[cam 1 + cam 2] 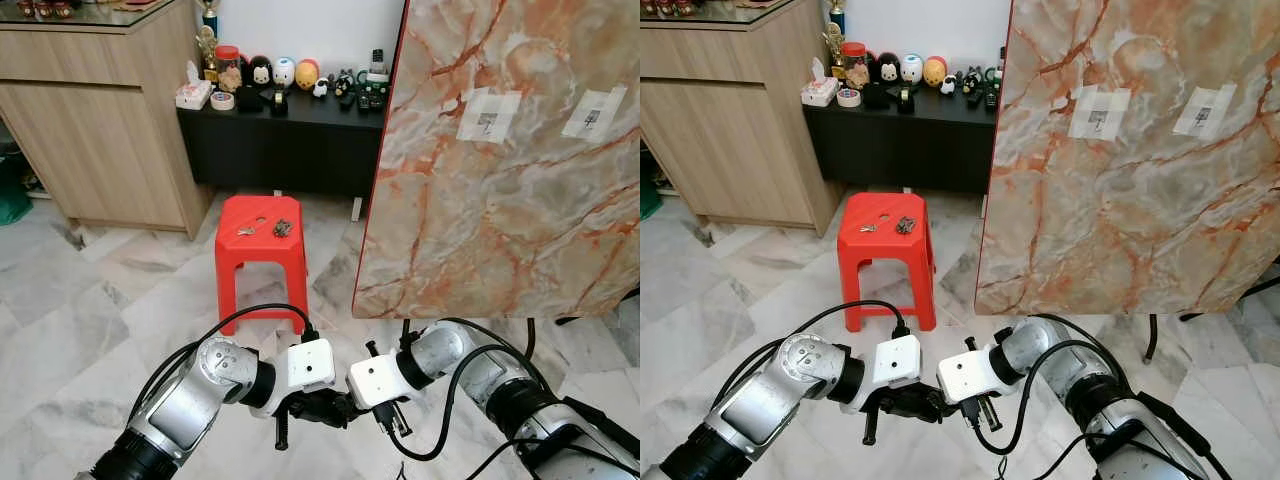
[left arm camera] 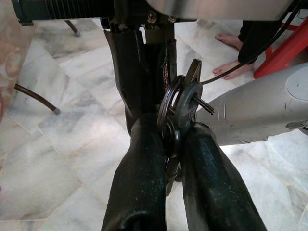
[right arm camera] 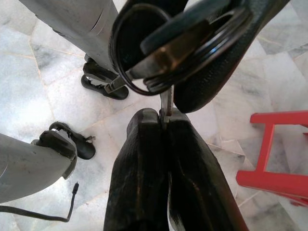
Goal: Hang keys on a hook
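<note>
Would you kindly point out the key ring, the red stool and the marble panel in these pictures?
key ring (image 2: 174,113): left wrist view, on the round rings pinched between the black fingers.
red stool (image 1: 262,252): left eye view, on the seat's front edge.
marble panel (image 1: 500,200): left eye view, on its bare middle face.

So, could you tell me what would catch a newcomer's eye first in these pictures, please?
Low in the foreground, the left end effector and right end effector meet tip to tip, both shut on one bunch of keys. Beyond them a bright red stool stands on the marble floor with more keys on its seat. To the robot's right rises a large orange-veined marble panel bearing two taped patches.
</note>
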